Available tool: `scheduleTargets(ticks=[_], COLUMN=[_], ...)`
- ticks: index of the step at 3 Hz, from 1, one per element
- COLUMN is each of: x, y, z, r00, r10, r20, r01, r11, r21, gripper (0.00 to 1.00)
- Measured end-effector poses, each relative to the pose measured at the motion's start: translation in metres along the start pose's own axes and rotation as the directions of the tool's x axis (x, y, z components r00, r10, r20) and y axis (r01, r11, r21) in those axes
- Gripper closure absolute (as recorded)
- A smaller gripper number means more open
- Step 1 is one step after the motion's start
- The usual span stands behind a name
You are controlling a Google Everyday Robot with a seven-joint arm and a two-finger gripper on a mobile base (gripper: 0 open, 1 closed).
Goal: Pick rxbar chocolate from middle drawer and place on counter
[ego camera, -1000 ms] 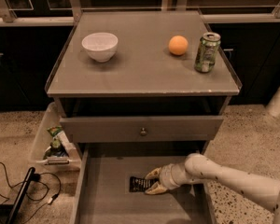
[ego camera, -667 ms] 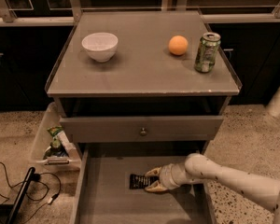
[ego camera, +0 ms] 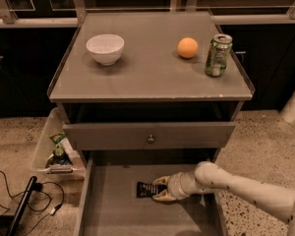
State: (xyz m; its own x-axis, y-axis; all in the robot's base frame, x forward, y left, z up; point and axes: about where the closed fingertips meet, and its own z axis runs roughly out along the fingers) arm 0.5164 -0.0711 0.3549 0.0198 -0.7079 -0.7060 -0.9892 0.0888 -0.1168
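Note:
The rxbar chocolate (ego camera: 143,189) is a small black bar lying flat on the floor of the open middle drawer (ego camera: 113,210), near its middle. My gripper (ego camera: 161,189) reaches in from the right, low in the drawer, and sits at the bar's right end, which it covers. The counter (ego camera: 147,77) is the grey cabinet top above the drawers.
On the counter stand a white bowl (ego camera: 105,48), an orange (ego camera: 187,47) and a green soda can (ego camera: 218,55). A grey drawer front with a round knob (ego camera: 150,138) overhangs the open drawer. A pale bin (ego camera: 54,151) with packets sits on the floor at the left, beside cables (ego camera: 24,200).

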Motion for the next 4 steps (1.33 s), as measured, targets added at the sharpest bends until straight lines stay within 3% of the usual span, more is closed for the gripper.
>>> scheduleTargets(ticks=[1, 3, 4], x=[-0.015, -0.044, -0.044], y=[0.006, 0.007, 0.007], z=[-0.013, -0.054, -0.055], r00=[0.999, 0.996, 0.996], r10=[-0.002, -0.041, -0.041], r20=[0.035, 0.078, 0.079], r01=[0.003, 0.039, 0.039], r11=[1.0000, 0.9986, 0.9986], r21=[-0.009, 0.035, 0.036], gripper=[1.00, 1.00, 0.81])
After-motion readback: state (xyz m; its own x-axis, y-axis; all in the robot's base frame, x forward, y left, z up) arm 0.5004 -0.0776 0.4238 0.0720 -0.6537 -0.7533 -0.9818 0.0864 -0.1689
